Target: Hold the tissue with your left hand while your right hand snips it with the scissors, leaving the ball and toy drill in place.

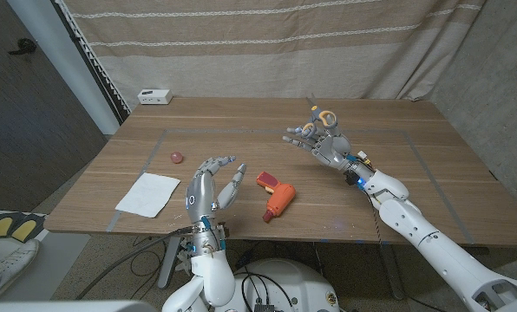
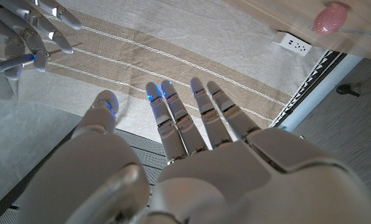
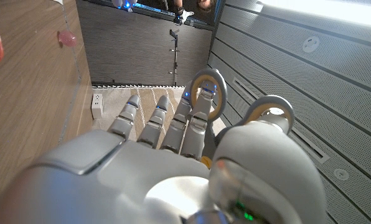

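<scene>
A white tissue point(image 1: 147, 193) lies flat near the table's front left. My left hand point(image 1: 211, 186) hovers to its right with fingers spread and nothing in them; the left wrist view shows the same open hand point(image 2: 192, 137). A small pink ball point(image 1: 176, 157) sits behind the tissue, and an orange toy drill point(image 1: 276, 198) lies right of my left hand. My right hand point(image 1: 321, 139) is raised over the table's middle right and holds scissors point(image 1: 328, 117). Their grey-and-yellow handle rings point(image 3: 205, 93) sit around its fingers. The blades are visible.
A white power strip point(image 1: 154, 96) sits at the table's point(image 1: 241, 130) far left edge. A striped curtain hangs behind the table. The ball point(image 2: 330, 17) and my right hand point(image 2: 23, 31) appear in the left wrist view.
</scene>
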